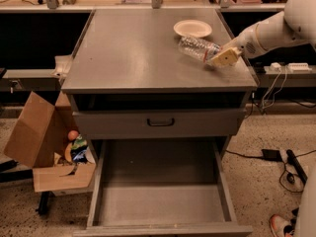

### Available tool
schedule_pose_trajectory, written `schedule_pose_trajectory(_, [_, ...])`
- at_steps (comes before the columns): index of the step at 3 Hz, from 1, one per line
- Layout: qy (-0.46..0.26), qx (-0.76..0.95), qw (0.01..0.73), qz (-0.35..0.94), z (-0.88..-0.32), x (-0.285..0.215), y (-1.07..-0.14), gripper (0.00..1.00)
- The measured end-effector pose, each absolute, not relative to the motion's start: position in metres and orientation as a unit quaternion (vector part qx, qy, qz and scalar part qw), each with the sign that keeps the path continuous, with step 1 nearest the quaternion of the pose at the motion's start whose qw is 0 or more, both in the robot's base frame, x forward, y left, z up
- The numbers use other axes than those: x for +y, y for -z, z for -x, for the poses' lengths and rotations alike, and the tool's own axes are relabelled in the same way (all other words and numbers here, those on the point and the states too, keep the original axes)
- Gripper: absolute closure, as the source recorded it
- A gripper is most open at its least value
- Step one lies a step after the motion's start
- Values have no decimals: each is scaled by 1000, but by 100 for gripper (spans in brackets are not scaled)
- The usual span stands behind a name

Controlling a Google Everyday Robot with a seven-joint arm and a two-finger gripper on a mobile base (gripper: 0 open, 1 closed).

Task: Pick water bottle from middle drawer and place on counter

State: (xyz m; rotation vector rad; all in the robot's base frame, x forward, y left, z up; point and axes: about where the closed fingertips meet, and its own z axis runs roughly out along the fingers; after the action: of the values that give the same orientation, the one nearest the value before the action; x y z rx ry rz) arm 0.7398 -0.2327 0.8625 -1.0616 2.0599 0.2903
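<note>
The water bottle (pixel 197 49) is clear and crinkled and lies tilted over the right part of the grey counter (pixel 133 48), its base pointing left. My gripper (pixel 220 58) comes in from the right on a white arm and is opening at the bottle's neck end. The bottle is just above or touching the counter; I cannot tell which. The middle drawer (pixel 163 201) is pulled wide open below, its flat grey floor bare.
A cream round bowl (pixel 192 28) sits on the counter just behind the bottle. A shallower drawer front with a black handle (pixel 160 123) is above the open drawer. An open cardboard box (pixel 44 142) with items stands on the floor at left. Cables lie at right.
</note>
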Motion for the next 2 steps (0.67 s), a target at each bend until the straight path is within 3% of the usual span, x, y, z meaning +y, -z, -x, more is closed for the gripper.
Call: schedule_pose_trajectory(2, [-114, 811, 392, 418, -740, -233, -862, 6])
